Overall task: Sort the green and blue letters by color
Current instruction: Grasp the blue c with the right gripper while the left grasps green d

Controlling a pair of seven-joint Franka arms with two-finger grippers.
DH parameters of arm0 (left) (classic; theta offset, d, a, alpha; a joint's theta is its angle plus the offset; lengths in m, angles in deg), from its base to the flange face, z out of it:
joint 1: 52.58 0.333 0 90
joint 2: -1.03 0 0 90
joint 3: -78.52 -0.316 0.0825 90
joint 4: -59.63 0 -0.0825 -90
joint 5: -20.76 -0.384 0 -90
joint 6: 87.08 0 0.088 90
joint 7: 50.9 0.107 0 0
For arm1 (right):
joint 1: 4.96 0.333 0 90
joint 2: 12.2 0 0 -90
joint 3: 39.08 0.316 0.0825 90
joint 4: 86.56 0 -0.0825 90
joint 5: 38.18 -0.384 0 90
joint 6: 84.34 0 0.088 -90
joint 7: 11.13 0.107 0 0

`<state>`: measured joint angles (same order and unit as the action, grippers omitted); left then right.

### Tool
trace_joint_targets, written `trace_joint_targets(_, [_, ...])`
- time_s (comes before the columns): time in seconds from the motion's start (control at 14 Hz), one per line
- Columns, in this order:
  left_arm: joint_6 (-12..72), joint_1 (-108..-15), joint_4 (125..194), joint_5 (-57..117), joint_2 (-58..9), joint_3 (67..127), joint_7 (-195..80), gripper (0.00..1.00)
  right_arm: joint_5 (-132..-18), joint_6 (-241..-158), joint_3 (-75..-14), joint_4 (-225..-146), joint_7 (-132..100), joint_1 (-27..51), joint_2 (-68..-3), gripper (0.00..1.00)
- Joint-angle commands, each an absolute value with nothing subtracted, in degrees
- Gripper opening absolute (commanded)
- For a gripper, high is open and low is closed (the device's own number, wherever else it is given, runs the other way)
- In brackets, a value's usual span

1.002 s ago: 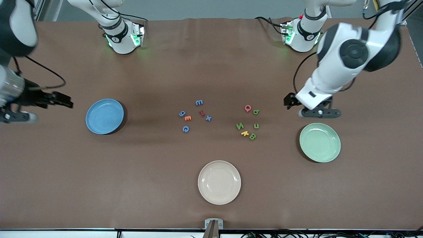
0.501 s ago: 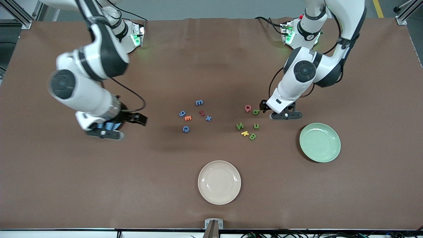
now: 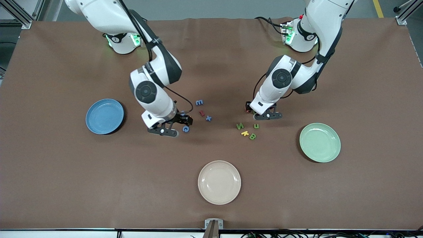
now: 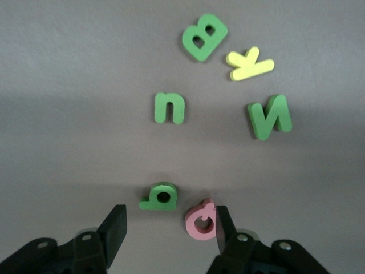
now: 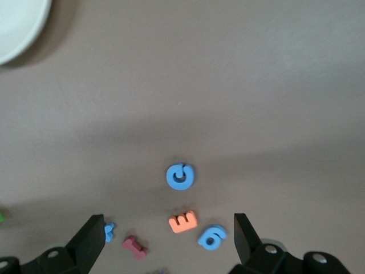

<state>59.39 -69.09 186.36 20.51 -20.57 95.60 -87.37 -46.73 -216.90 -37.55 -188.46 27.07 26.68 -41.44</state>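
Green b (image 4: 159, 197) between left gripper (image 4: 170, 225) fingers — untouched.

Brown table (image 3: 66, 185): blue plate (image 3: 104, 116), cream plate (image 3: 219, 182), green plate (image 3: 320, 142); blue letters (image 3: 199, 102), green letters (image 3: 252, 136), yellow K (image 3: 245, 133) laid between.

letters (image 3: 247, 130) | between 2 plates (image 3: 320, 142) (toward left arm's end) | 3rd plate (image 3: 219, 182) nearest camera

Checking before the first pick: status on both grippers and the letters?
Left gripper open, low over green b; pink letter also between its fingers. Right gripper open over orange E and blue g. All plates empty.
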Motion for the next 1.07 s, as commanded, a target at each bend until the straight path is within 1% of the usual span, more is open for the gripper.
trace_joint_targets(0.0, [60.0, -69.4, 185.8, 19.5, -21.7, 95.5, -88.9, 0.65, -45.9, -219.3, -38.5, -188.4, 28.1, 28.6, -44.1, 1.0])
trace_joint_targets(0.21, [60.0, -69.0, 185.7, 18.2, -22.5, 95.4, -88.9, 0.64, -41.1, -220.5, -38.6, -189.0, 28.1, 28.6, -45.9, 1.0])
trace_joint_targets(0.43, [60.0, -68.8, 185.4, 17.1, -23.8, 95.3, -88.9, 0.62, -41.2, -225.6, -38.5, -191.0, 28.9, 28.7, -47.3, 1.0])
trace_joint_targets(0.57, [60.1, -68.8, 185.4, 17.0, -24.1, 95.3, -88.9, 0.6, -41.1, -226.5, -38.5, -191.0, 30.4, 29.0, -48.1, 1.0])
trace_joint_targets(1.0, [60.1, -68.8, 184.9, 15.9, -25.4, 95.0, -89.1, 0.58, -41.1, -229.5, -38.5, -191.0, 32.6, 30.7, -50.4, 0.97])
